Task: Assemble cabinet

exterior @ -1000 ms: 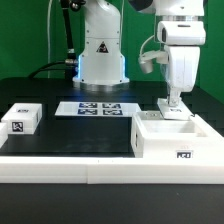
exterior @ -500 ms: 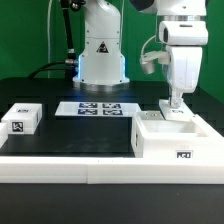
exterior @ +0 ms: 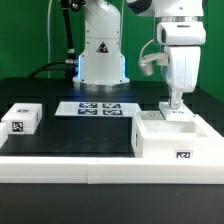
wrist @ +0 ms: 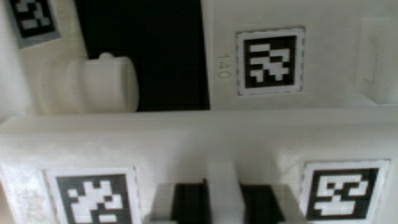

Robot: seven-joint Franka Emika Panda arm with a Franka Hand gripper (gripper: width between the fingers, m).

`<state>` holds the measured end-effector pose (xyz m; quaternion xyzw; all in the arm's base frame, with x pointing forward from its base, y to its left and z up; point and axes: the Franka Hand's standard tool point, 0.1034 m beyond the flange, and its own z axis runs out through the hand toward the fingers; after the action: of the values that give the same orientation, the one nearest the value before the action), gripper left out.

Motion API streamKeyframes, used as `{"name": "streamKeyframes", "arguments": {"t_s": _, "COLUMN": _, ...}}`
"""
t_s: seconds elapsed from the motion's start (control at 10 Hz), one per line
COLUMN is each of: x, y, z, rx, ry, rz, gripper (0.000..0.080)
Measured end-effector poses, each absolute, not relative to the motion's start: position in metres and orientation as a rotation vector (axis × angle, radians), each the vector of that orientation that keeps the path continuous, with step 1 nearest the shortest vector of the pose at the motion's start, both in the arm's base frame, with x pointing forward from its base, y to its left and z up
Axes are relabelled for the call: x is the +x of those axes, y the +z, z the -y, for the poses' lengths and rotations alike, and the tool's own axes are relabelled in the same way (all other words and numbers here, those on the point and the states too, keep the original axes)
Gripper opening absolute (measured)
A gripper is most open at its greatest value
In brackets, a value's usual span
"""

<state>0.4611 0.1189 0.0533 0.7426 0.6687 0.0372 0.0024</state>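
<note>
Hardly anything is shifting: the fingers (wrist: 191, 203) are staying pinched narrowly, it seems, on the raised ridge of a white tagged panel, so the grasp is settling.

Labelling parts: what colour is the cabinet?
The cabinet is white with black-and-white tags; exterior view shows best.

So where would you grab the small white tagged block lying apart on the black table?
Take the small white tagged block probably from straight above, gripper closing across two opposite side faces: it lies flat, boxy, its sides unobstructed.
</note>
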Motion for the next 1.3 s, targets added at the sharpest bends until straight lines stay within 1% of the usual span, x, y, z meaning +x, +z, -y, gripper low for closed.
{"name": "streamKeyframes", "arguments": {"t_s": 0.1, "x": 0.464, "y": 0.051, "z": -0.118, "rx": 2.318, "ry": 0.140, "rz": -2.104, "gripper": 0.0070}}
{"name": "streamKeyframes", "arguments": {"t_s": 0.4, "x": 0.488, "y": 0.055, "z": -0.115, "rx": 2.292, "ry": 0.114, "rz": -2.133, "gripper": 0.0070}}
{"name": "streamKeyframes", "arguments": {"t_s": 1.3, "x": 0.549, "y": 0.058, "z": -0.110, "rx": 2.344, "ry": 0.052, "rz": -2.081, "gripper": 0.0071}}
